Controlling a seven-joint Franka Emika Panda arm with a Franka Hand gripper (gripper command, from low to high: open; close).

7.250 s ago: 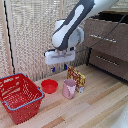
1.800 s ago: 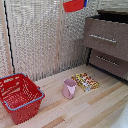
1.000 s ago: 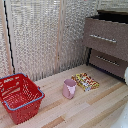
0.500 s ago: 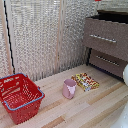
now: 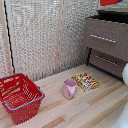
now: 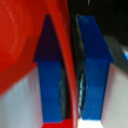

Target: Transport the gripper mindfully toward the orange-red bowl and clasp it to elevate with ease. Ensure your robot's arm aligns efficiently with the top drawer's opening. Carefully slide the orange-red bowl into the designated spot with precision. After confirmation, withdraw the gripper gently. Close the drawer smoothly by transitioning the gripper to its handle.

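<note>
In the wrist view my gripper (image 6: 70,85) is shut on the thin rim of the orange-red bowl (image 6: 20,40), with one blue finger (image 6: 52,75) inside the rim and the other outside. The exterior view shows only a red sliver of the bowl (image 5: 109,2) at the top edge, above the brown cabinet; the gripper itself is out of that frame but for a blue fingertip. Below it the top drawer (image 5: 117,47) stands forward of the drawer beneath, its silver handle (image 5: 102,38) across the front. The drawer's inside is hidden.
A red wire basket (image 5: 19,96) stands at the exterior view's left on the wooden table (image 5: 90,107). A pink cup (image 5: 69,88) and a flat colourful packet (image 5: 85,81) lie mid-table. A lower drawer (image 5: 107,62) and a white arm part (image 5: 125,75) are at the right.
The bowl has risen off the table and moved along the top edge toward the exterior view's right, to above the cabinet. A white arm part has come in at the right edge.
</note>
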